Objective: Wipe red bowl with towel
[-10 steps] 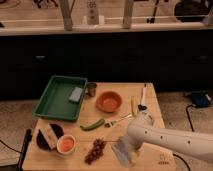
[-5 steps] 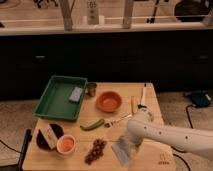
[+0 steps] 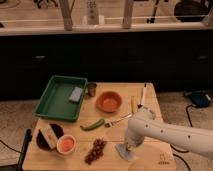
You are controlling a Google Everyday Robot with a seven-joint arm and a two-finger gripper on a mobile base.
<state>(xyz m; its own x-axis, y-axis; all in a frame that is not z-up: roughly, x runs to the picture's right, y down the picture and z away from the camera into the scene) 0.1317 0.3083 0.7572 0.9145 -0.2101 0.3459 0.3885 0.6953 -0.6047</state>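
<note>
Hanging low near the front edge of the wooden table [image 3: 122, 89], the gripper [image 3: 129, 146] was right at the towel [image 3: 121, 152] (whether it clasped the cloth, I could not tell). Well beyond it, slightly left, sat the red bowl [image 3: 109, 101]. Farther left lay a green tray [image 3: 56, 101] holding a sponge [image 3: 76, 94]. Far behind it ran dark cabinets [image 3: 150, 55] under a pale counter [image 3: 150, 27], with beige floor [image 3: 15, 110] around.
</note>
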